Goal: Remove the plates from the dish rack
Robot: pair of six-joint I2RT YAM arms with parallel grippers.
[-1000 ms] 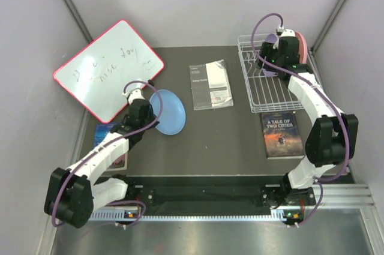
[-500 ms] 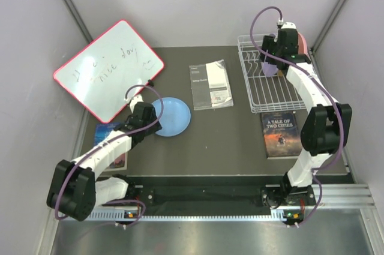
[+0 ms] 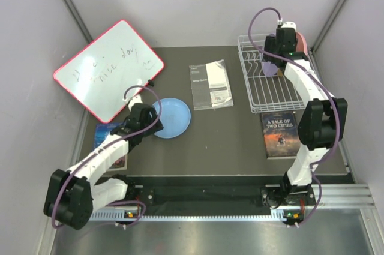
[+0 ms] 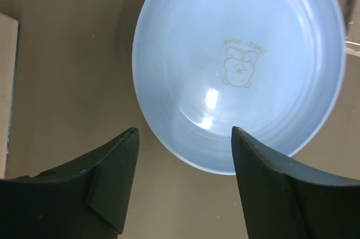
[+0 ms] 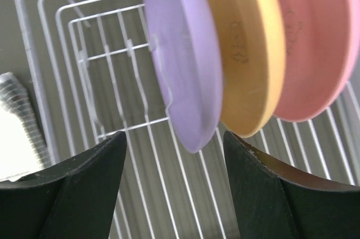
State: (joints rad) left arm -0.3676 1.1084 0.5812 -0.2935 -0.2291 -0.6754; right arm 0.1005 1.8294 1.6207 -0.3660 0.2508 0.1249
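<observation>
**Operator:** Work surface?

**Technician:** A dark grey table (image 3: pixel 240 141), enclosed by pale wall panels (image 3: pixel 198 3).

**Operator:** Near left?

**Technician:** The left gripper (image 4: pixel 184 133) has its jaws apart and holds nothing. It sits at the near rim of the round light blue plastic plate (image 4: pixel 242 64), which lies flat on the table.

**Operator:** Far right?

**Technician:** The white wire dish rack (image 3: pixel 267 93) holds the lavender plate (image 5: pixel 180 53), orange plate (image 5: pixel 242 53) and pink plate (image 5: pixel 315 42) on edge. The right gripper (image 5: pixel 174 136) has its jaws apart, astride the lavender plate's upper rim, unclamped.

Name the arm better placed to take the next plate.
Right: the right gripper, open, faces the round lavender plastic plate in the white wire dish rack; the left gripper is far off.
</observation>
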